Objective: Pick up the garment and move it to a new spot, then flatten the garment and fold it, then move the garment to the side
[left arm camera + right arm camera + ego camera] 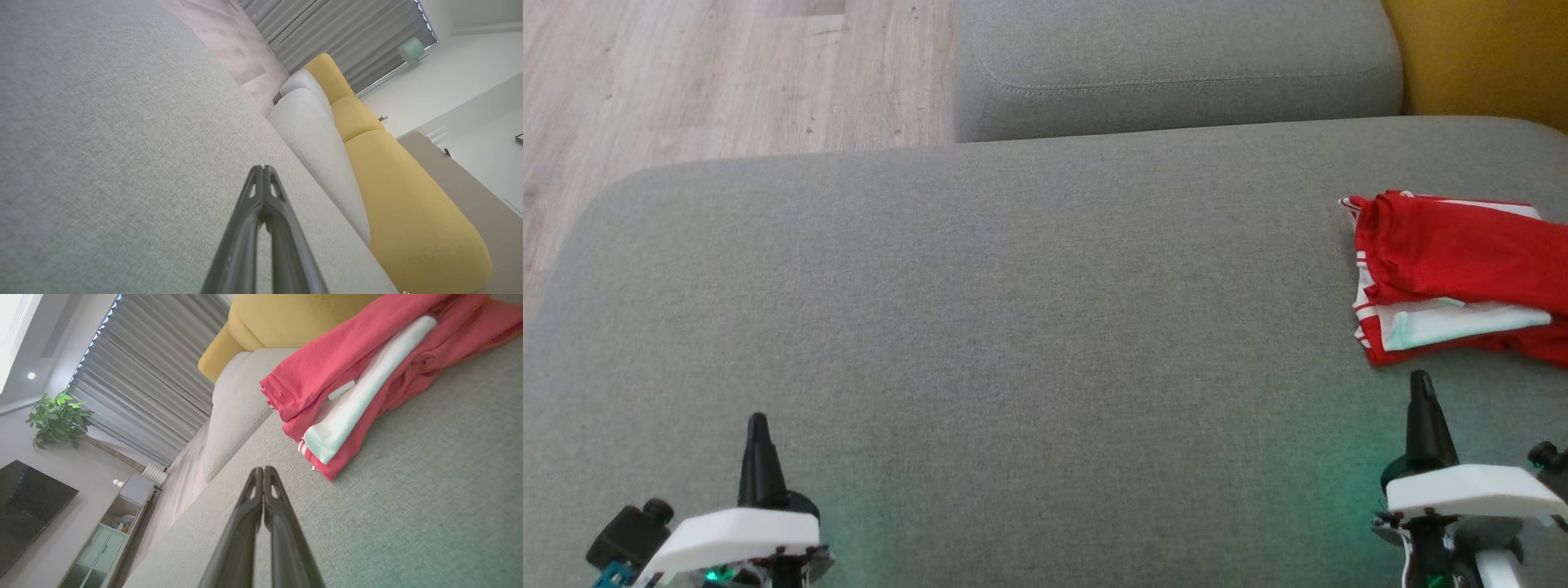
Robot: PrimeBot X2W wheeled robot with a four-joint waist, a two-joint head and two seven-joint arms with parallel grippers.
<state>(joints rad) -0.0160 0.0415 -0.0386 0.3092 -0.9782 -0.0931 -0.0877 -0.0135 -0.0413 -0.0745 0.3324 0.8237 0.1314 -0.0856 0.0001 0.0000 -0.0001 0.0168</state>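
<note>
Wood floor: pale planks beyond the far left corner of the grey seat.
Left gripper: at the near left part of the grey seat, with its dark fingers pointing toward the seat's far edge. The jaws are pressed together with nothing between them. Whether the tips touch the fabric cannot be told.
Grey seat: a wide, flat upholstered surface in woven fabric, bare across its left and middle.
Grey back cushion: set against the grey seat's far edge, from the middle toward the right.
Right gripper: at the near right part of the grey seat. The jaws are together and empty, and the tip sits just short of the garment's near edge without touching it.
Garment: red with white bands, folded into a layered bundle. It lies on the right end of the grey seat, and a white panel shows between the red layers on its near side.
Yellow cushion: past the grey seat's far right corner.
Curtain: grey pleats, well beyond the grey seat.
Plant: green leaves beside the curtain, far from the grey seat.
</note>
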